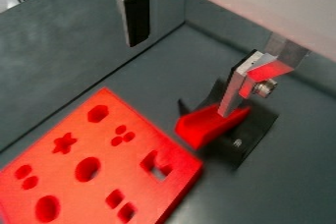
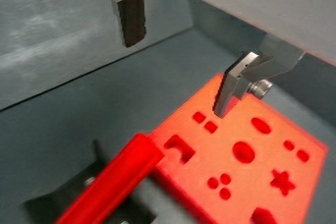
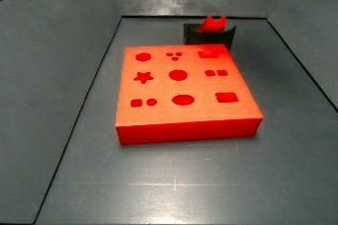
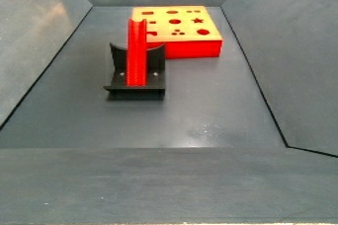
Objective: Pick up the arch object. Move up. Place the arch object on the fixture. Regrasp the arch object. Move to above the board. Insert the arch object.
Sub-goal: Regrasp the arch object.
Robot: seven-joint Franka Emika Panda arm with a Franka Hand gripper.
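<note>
Arch object [image 4: 134,51] lies tilted on the fixture [image 4: 137,83] beside the board [image 3: 184,93], so placing looks done, while the gripper [image 1: 197,46], fingers spread and empty above it, has regrasping, moving over the board and inserting left.

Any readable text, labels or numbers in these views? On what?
None readable.
Board: only shaped cutouts, no lettering.
Arch object and fixture: no marks visible.
Claw, open above the floor and holding nothing: no label on the fingers.
</note>
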